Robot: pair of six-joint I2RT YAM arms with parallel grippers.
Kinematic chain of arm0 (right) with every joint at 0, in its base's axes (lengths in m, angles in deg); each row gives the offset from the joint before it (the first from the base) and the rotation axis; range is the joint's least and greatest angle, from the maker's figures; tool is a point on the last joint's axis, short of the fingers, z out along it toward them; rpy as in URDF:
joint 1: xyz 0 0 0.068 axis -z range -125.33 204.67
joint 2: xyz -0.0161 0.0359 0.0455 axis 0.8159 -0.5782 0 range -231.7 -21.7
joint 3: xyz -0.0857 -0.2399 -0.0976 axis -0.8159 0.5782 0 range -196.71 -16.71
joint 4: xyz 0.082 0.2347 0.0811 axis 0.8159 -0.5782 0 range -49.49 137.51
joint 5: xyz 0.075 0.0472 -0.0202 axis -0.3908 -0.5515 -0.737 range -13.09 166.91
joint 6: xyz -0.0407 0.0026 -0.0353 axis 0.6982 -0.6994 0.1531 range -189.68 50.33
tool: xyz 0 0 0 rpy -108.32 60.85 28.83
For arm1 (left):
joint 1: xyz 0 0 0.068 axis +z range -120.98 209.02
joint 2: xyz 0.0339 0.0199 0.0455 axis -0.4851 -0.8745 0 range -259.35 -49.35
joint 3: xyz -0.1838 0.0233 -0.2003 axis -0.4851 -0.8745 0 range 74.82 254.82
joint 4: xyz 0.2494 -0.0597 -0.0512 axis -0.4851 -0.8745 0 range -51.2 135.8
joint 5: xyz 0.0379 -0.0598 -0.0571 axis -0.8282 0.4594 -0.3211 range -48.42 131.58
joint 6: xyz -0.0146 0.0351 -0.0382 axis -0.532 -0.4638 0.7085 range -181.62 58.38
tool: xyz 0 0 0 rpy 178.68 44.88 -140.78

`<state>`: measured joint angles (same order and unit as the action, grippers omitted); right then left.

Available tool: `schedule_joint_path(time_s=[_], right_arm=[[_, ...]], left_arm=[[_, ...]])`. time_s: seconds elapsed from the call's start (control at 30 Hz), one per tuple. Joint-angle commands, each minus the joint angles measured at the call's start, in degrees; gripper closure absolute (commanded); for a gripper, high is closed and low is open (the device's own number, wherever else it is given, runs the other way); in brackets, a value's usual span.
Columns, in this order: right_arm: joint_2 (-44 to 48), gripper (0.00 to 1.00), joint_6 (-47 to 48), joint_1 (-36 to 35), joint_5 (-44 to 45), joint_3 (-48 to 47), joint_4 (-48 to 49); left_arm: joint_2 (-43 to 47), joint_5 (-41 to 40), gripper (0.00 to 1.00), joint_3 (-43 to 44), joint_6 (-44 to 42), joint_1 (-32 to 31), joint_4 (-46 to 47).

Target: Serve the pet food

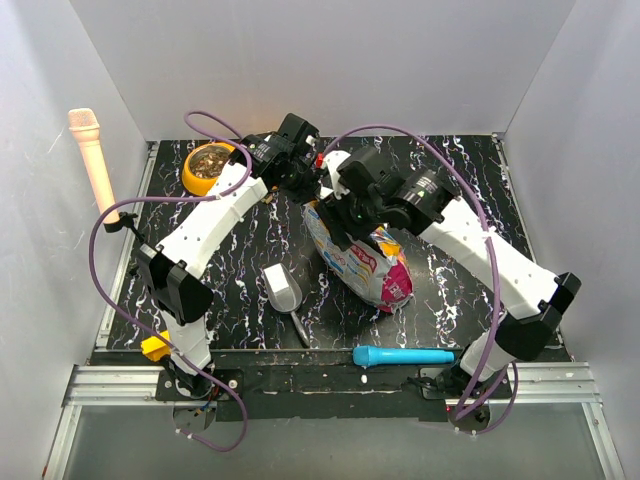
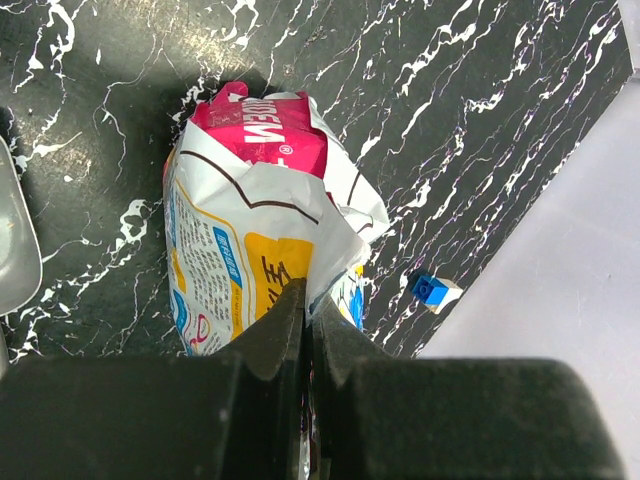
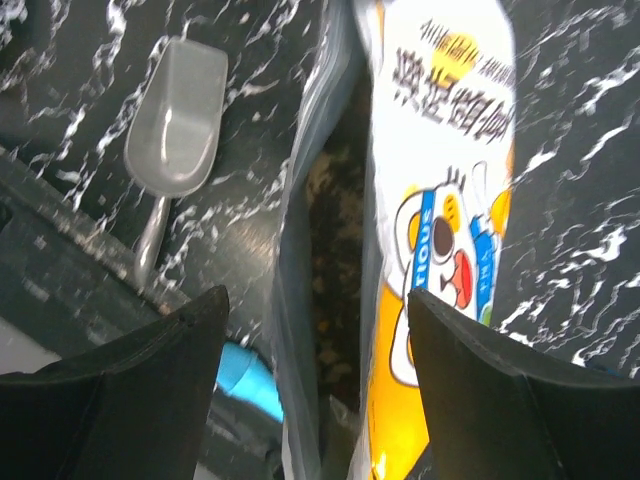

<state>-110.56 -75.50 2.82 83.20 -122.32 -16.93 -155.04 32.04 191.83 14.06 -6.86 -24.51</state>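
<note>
The printed pouch (image 1: pixel 365 265) is held up over the middle of the table, its mouth toward the back. My left gripper (image 2: pixel 305 300) is shut on the pouch's (image 2: pixel 250 220) top edge; in the top view this gripper (image 1: pixel 305 190) is at the pouch's back end. My right gripper (image 3: pixel 318 310) is open, its fingers either side of the open pouch mouth (image 3: pixel 440 200). Brown pet food kibble (image 3: pixel 335 230) shows inside the pouch. In the top view the right gripper (image 1: pixel 345 225) hovers over the pouch's upper part.
An orange bowl (image 1: pixel 188 178) with brown contents stands at the back left. A grey scoop (image 1: pixel 283 290) lies left of the pouch, also in the right wrist view (image 3: pixel 175 125). A blue cylinder (image 1: pixel 400 356) lies at the front edge. A small blue block (image 2: pixel 432 290) sits near the wall.
</note>
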Motion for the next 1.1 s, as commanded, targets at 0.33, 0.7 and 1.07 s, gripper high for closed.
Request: schedule_joint_path(time_s=[0.33,0.7,1.07], right_arm=[[1.0,0.49,3.7,-6.0,29.0,9.2,11.9],[6.3,0.99,4.5,-6.0,40.9,13.7,10.8],[14.1,0.99,3.9,6.1,11.0,24.0,11.8]], left_arm=[[4.2,-8.4,1.00,8.2,-0.4,1.7,-0.2],[4.9,-15.8,1.00,15.8,-6.3,2.1,-3.0],[12.2,-8.5,1.00,-8.1,-4.9,8.4,7.7]])
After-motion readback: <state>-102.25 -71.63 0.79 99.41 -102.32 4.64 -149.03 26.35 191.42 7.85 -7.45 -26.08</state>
